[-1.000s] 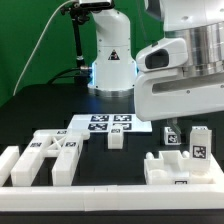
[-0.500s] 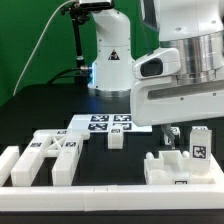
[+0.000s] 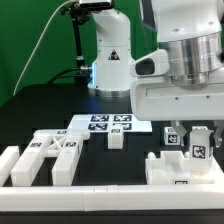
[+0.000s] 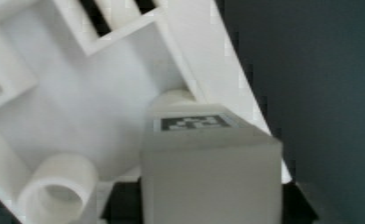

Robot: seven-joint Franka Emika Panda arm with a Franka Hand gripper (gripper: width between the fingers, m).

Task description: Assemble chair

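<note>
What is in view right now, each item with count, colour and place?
flat marker board: one, white with black tags, mid-table in front of the arm's base
small matte plastic block: one, white, just in front of the marker board
chunky notched tagged plastic pieces: a cluster, count unclear, white, exterior view's left
low panel piece with raised edges: one, white, exterior view's right, near the front
upright tagged post: one, white, on the panel piece's right end, with small tagged blocks behind
low border rail: one, white, along the front
table: one, black
robot arm: one, glossy white, above the post
gripper: one, at the post; jaw state unclear
</note>
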